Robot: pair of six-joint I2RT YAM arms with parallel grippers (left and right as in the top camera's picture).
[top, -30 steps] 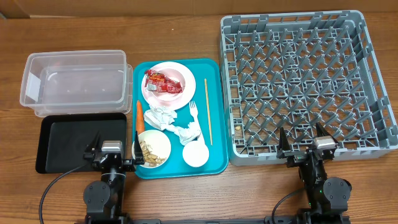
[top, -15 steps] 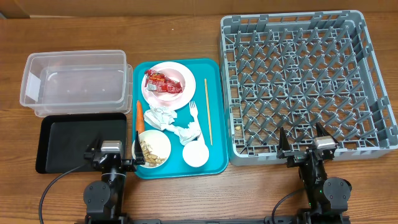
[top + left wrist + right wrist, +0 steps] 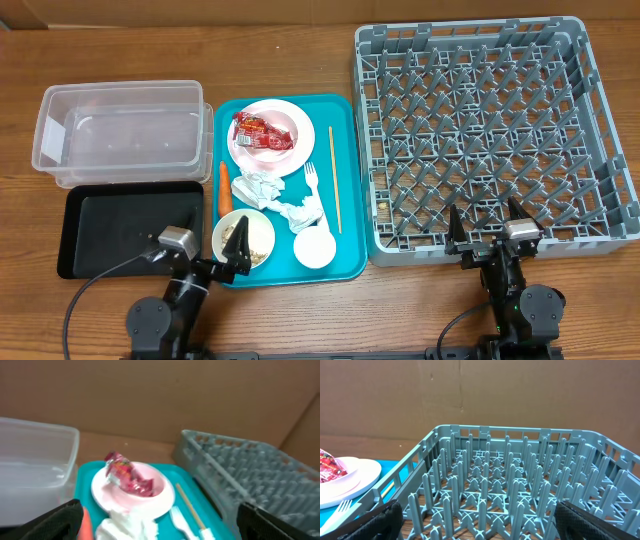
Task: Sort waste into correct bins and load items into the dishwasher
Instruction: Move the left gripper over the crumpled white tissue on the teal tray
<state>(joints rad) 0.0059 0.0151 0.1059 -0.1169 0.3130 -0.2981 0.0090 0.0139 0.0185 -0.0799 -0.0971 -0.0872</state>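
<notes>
Wooden desk (image 3: 300, 25) carries teal tray (image 3: 351, 240) and grey dish rack (image 3: 460, 30); left hand (image 3: 236, 250) and right hand (image 3: 484, 222) stand wide open, empty.

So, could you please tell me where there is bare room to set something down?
The black tray and the clear tub hold nothing, and the dish rack holds no dishes. Bare table runs behind the tub and the teal tray. The teal tray itself is crowded.

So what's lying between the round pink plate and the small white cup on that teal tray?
Crumpled white paper napkins fill that stretch, with a white plastic fork alongside them; the overhead view shows it best.
</notes>
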